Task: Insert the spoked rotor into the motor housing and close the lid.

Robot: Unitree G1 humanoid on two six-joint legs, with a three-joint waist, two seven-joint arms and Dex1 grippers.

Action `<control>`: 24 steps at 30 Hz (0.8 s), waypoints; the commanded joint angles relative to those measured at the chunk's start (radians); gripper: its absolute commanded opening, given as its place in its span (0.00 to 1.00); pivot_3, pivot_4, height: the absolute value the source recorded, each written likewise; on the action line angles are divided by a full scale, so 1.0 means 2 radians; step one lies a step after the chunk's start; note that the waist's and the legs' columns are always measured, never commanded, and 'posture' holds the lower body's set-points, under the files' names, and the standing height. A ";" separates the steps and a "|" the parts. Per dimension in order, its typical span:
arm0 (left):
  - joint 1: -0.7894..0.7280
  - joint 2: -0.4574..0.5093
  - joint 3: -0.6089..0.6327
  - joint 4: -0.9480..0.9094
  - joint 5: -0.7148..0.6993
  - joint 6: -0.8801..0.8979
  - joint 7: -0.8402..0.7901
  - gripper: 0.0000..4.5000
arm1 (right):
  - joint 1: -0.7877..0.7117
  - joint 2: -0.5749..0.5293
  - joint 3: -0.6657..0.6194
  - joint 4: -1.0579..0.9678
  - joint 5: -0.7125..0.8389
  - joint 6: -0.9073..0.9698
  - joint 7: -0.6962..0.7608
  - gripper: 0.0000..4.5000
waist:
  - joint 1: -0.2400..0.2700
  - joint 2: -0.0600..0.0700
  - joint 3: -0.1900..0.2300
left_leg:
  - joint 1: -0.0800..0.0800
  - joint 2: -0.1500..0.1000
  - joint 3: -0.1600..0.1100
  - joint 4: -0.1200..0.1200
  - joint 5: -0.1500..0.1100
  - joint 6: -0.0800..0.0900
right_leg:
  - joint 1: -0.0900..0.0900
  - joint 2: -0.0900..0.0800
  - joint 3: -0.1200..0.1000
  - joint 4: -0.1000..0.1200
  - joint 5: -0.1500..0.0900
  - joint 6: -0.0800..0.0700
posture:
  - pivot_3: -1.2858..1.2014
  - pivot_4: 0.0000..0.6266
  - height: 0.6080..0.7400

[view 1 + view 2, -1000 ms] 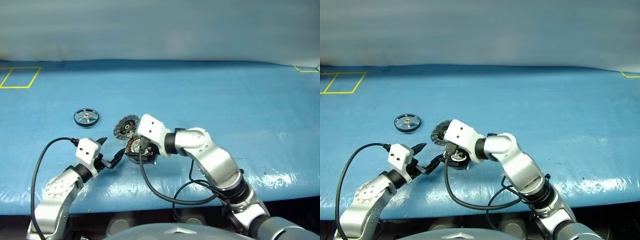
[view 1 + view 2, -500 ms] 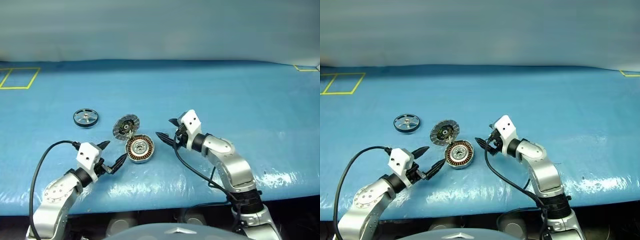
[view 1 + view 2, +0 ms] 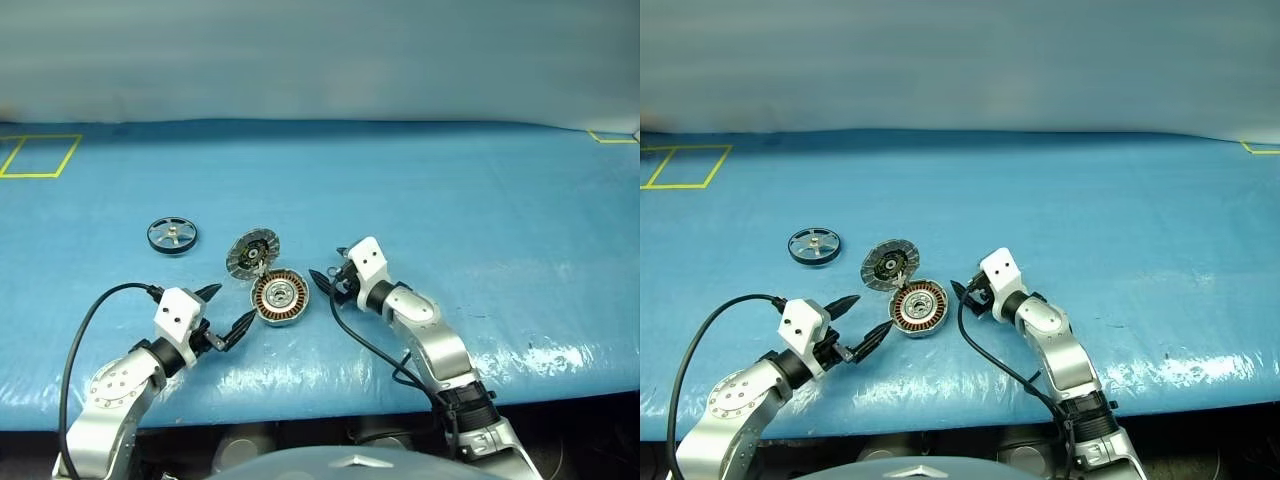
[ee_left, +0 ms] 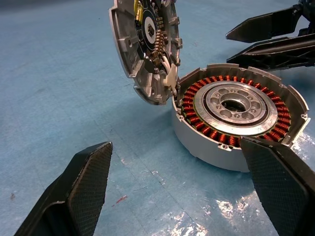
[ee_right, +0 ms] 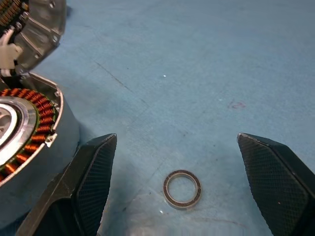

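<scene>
Your motor housing [image 3: 279, 298] sat on the blue counter [image 3: 470, 200], near the front edge, between your two arms. It was open on top, so you could see the ring of copper windings and the shiny round middle inside. The lid [image 3: 251, 253] stood tipped up at the far left edge of the housing, joined to it there, with its inner side and dark middle facing you. The spoked rotor [image 3: 172, 235] lay flat on the counter by itself, well apart from the housing, farther back and to the left. Your left tool [image 3: 225, 309] was spread wide with nothing in it. It sat just to the left of the housing and pointed at it, but its fingers [image 4: 81, 184] did not touch it. Your right tool [image 3: 331, 280] was also spread wide with nothing in it. It sat just to the right of the housing and pointed toward it. In the right wrist view, a small thin ring [image 5: 182, 189] lay flat on the counter between that tool's two fingers [image 5: 93, 172], beside the housing wall.
</scene>
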 commanded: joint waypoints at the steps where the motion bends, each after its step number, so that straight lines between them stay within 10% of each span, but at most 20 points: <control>1: -0.005 -0.001 0.003 -0.007 -0.001 -0.008 0.001 1.00 | 0.009 -0.003 0.008 -0.002 -0.005 -0.011 -0.002 0.92 | 0.000 0.000 0.000 | 0.000 0.000 0.000 0.000 0.000 0.000 | 0.000 0.000 0.000 0.000 0.000 0.000 | 0.52 0.24 1.00; 9: -0.009 0.000 0.001 -0.004 0.000 -0.007 0.001 1.00 | 0.015 -0.004 0.012 0.002 -0.008 -0.002 -0.012 0.79 | 0.000 0.000 0.000 | 0.000 0.000 0.000 0.000 0.000 0.000 | 0.000 0.000 0.000 0.000 0.000 0.000 | 0.52 0.24 1.00; 18: -0.005 -0.003 0.002 -0.004 0.001 -0.008 0.003 1.00 | 0.022 -0.012 0.022 -0.027 -0.027 0.011 -0.026 0.15 | 0.000 0.000 0.000 | 0.001 0.000 0.000 0.000 0.000 0.000 | 0.001 0.000 0.000 0.000 0.000 0.000 | 0.52 0.24 1.00; 24: 0.001 -0.002 0.000 -0.004 0.003 -0.009 0.001 1.00 | 0.036 -0.075 0.030 -0.156 -0.042 0.078 0.000 0.15 | 0.002 0.000 0.000 | 0.000 0.000 0.000 0.000 0.000 0.000 | 0.000 0.000 0.000 0.000 0.000 0.000 | 0.52 0.24 1.00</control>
